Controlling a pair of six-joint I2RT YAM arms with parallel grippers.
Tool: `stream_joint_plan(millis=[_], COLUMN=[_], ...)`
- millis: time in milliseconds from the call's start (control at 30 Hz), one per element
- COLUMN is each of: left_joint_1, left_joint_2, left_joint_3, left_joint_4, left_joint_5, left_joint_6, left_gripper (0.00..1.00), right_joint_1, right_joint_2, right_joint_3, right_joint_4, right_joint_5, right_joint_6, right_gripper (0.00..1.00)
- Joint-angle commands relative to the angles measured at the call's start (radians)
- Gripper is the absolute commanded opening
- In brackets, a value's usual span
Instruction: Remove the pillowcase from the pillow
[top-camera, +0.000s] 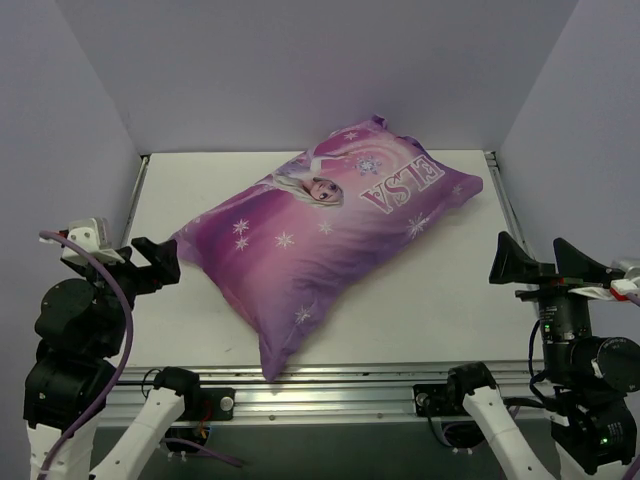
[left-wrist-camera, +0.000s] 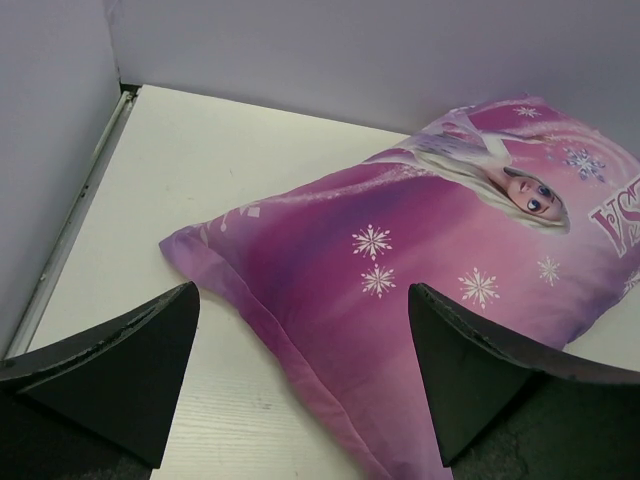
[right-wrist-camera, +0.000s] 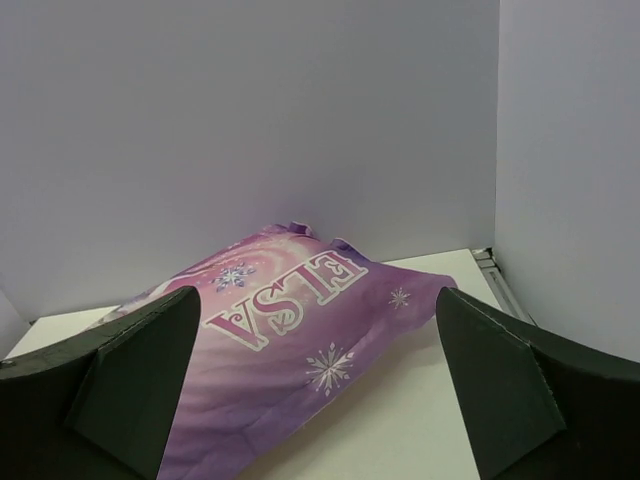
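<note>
Top external view shows the stuffed pillowcase lying diagonally on the table, far-right to near-left, its left corner just beside the left gripper, farther from the right gripper, both spread wide and empty.

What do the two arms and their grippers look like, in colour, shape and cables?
The left gripper and right gripper have matte black wedge-shaped fingers. Both arms have round black joints and white lower links. A purple cable runs along the left arm; a green light glows on the right arm.
</note>
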Motion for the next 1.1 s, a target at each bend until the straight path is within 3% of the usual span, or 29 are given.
stream_joint_plan(millis=[0, 200, 400, 567, 867, 1067], left_joint_1=[0.006, 0.006, 0.006, 0.004, 0.003, -0.025], left_joint_2=[0.009, 0.101, 0.339, 0.567, 0.919, 1.005], left_joint_3=[-0.009, -0.029, 0.010, 0.083, 0.254, 0.125], left_joint_4=[0.003, 0.004, 0.049, 0.142, 0.285, 0.423], left_joint_5=[0.031, 0.126, 0.312, 0.357, 0.361, 0.369], left_joint_6=[0.003, -0.005, -0.026, -0.031, -0.055, -0.138], left_gripper=[0.94, 0.94, 0.94, 0.94, 0.94, 0.94], right_joint_1=[0.009, 0.008, 0.008, 0.008, 0.009, 0.023], right_joint_2=[0.022, 0.104, 0.278, 0.412, 0.649, 0.792], right_joint_3=[-0.015, -0.050, -0.093, -0.200, -0.440, -0.529], right_joint_4=[0.062, 0.053, 0.073, 0.166, 0.600, 0.810], right_joint_5=[-0.018, -0.048, -0.207, -0.296, -0.422, -0.413], right_joint_6=[0.014, 0.155, 0.316, 0.563, 0.782, 0.821], right_gripper=[1.00, 1.00, 1.00, 1.00, 1.00, 1.00])
